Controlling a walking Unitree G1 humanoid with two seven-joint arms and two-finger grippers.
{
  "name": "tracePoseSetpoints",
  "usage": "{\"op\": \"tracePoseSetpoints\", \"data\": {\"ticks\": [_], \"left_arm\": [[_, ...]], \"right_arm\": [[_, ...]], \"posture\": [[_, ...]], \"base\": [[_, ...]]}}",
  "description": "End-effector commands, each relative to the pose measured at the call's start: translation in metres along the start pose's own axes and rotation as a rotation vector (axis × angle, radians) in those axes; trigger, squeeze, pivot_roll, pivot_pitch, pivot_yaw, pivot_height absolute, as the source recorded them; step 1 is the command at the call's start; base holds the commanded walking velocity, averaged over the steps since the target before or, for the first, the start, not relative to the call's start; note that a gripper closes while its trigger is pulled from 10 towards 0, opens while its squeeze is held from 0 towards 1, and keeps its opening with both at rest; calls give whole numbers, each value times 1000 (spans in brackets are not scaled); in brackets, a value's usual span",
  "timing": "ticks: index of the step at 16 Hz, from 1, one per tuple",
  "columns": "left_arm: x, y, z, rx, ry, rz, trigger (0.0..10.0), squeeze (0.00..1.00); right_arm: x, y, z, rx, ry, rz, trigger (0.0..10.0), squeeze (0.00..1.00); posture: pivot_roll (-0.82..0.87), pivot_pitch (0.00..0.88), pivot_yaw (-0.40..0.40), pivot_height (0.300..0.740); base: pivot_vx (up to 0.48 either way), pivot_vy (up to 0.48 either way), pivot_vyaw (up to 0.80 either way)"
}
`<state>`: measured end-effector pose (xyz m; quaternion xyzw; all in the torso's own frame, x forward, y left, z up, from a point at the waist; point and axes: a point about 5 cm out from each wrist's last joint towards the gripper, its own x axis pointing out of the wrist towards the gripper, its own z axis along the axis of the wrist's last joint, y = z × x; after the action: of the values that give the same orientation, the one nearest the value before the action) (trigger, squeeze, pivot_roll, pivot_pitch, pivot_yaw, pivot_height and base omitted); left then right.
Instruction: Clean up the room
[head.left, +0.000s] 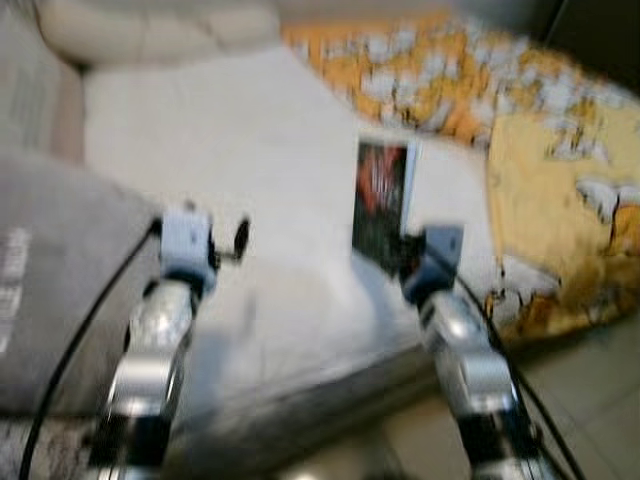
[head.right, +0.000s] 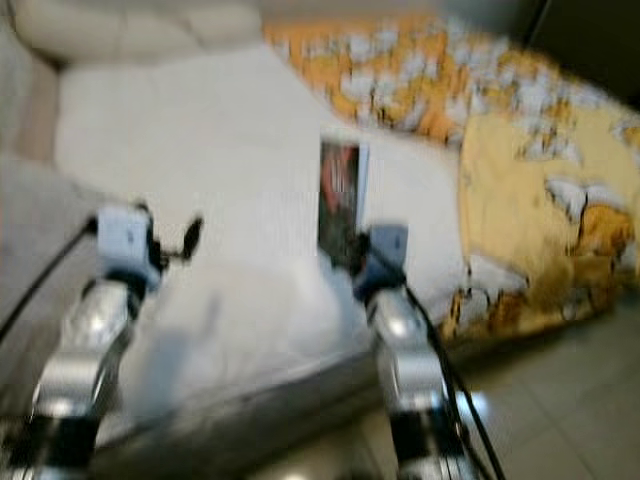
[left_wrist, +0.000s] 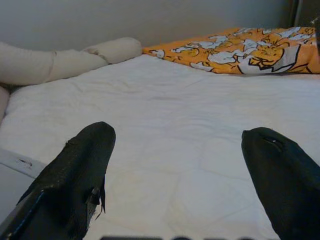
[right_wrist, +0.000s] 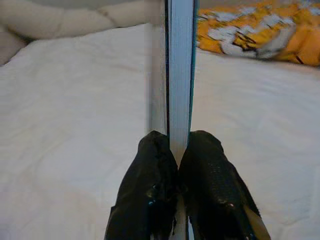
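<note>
The right claw (right_wrist: 177, 150) is clamped tight on the lower edge of a thin book (head.left: 381, 200), its two black fingers (right_wrist: 150, 185) pressed against either cover. The book stands upright above the white bed (head.left: 240, 170), dark cover with red markings facing the head camera, near the middle of the mattress and close to its front edge. In the right wrist view the book's (right_wrist: 179, 65) pale page edge rises straight up from between the fingertips.

The left claw (left_wrist: 180, 165) hangs over the white bedding with its fingers spread wide and nothing between them. An orange and white patterned blanket (head.left: 540, 130) lies bunched along the right side of the bed and drapes down toward the tiled floor (head.left: 590, 400). A cream bolster pillow (left_wrist: 60, 60) rests along the far edge, by the wall. The head views are blurred.
</note>
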<state>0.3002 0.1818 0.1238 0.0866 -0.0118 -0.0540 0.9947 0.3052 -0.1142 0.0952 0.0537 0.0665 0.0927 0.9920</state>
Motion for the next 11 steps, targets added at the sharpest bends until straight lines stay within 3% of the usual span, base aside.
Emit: {"op": "tracePoseSetpoints", "data": {"ticks": [1, 2, 5, 9, 11], "left_arm": [[-2, 2, 3, 17, -15, 5, 10000, 0], [-2, 3, 4, 15, -17, 6, 10000, 0], [-2, 5, 5, 11, -20, 10, 10000, 0], [-3, 5, 5, 9, -19, 12, 10000, 0], [-5, 6, 5, 10, -16, 18, 10000, 0]], "right_arm": [[2, 2, 11, -41, -36, 36, 10000, 0], [2, 4, 11, -35, -36, 52, 10000, 0], [0, 18, 10, -25, -16, 178, 10000, 0], [-4, 25, 5, -24, 22, 257, 10000, 0], [-4, 20, 2, 27, 42, 233, 10000, 0]], "posture": [[69, 0, 3, 740], [69, 0, 2, 740], [70, 0, 1, 740], [74, 0, -3, 740], [76, 0, -7, 740]], "base": [[0, 0, 800], [0, 0, 800], [358, 0, 800], [373, 0, 800], [180, 0, 0]]}}
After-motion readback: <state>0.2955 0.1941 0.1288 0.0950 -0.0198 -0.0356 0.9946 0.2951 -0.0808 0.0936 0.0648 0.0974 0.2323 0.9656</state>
